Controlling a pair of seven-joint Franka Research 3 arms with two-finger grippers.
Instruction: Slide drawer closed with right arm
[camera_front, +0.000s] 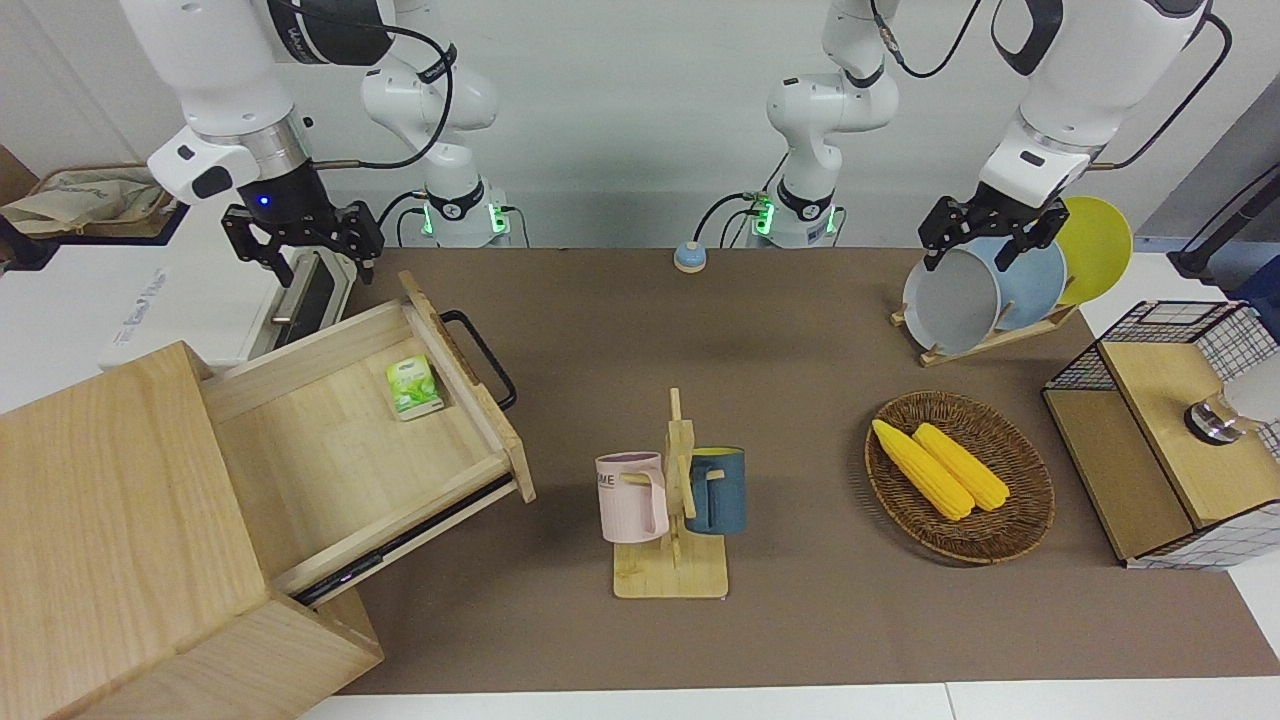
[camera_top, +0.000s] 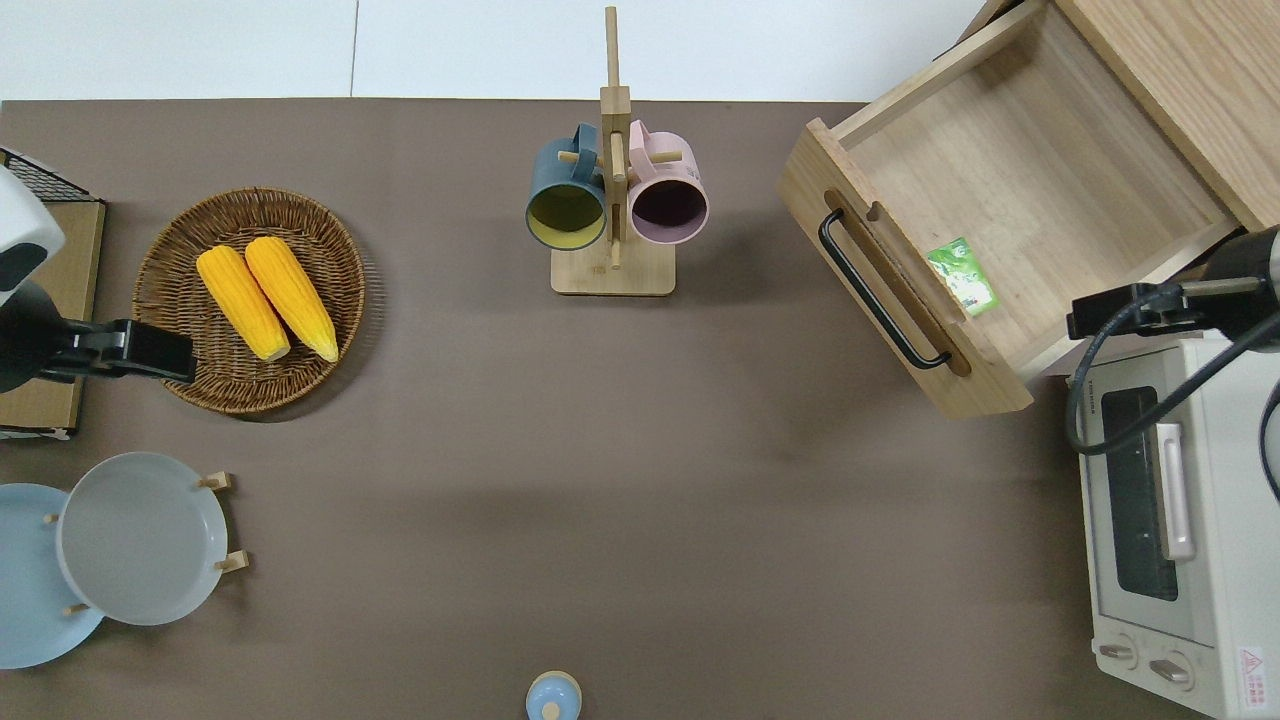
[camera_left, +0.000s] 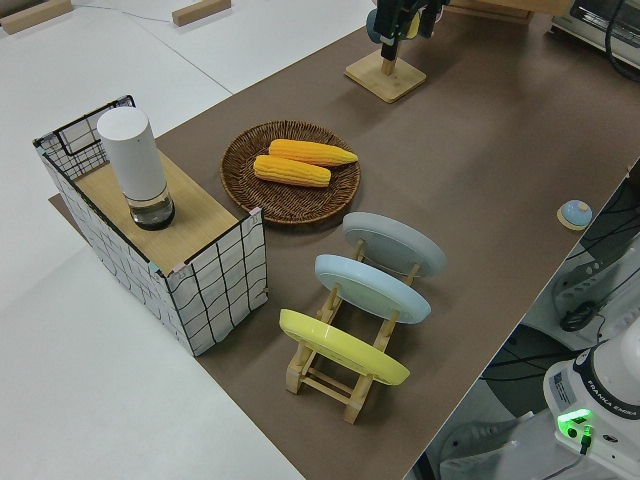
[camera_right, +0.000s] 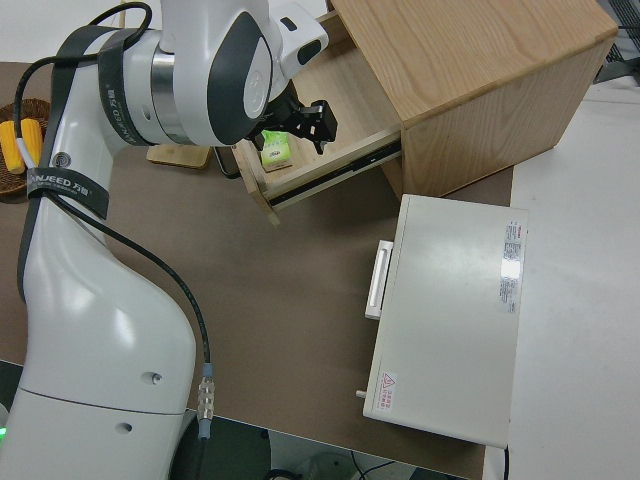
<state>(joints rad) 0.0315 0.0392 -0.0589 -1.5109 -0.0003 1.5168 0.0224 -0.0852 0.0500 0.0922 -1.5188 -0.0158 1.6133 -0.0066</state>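
Noted a brown desk (camera_front: 760, 330) carrying, at the right arm's end, a big pale wooden cabinet (camera_front: 100, 520) with the drawer (camera_front: 350, 440) pulled well out and angled toward the middle of the desk. Found the drawer's front panel and its black loop handle (camera_front: 482, 357) facing the open desk; untouched. Seen inside, against the front panel: a small green packet (camera_front: 413, 386), nothing else. Logged a white toaster oven (camera_top: 1165, 540) just beside the drawer, nearer to the robots. Found the right arm (camera_front: 215, 90) bent down with the right gripper (camera_front: 300, 240) up in the air, over the gap between the oven and the drawer's near side rail, per the overhead view. Judged the step in hand as the approach only: closing not yet begun, drawer still fully open. Judged the next move to call for carrying the gripper round to the front panel or handle, then pushing along the line of the rails into the cabinet, not across them, given the drawer's angle on the desk. Jaws of the right gripper released, spread apart, holding and touching nothing. Left gripper (camera_front: 985, 232) parked, jaws likewise spread, nothing held. Also present elsewhere on the desk: a mug stand (camera_front: 672, 530), a wicker basket (camera_front: 1020, 540) with corn.
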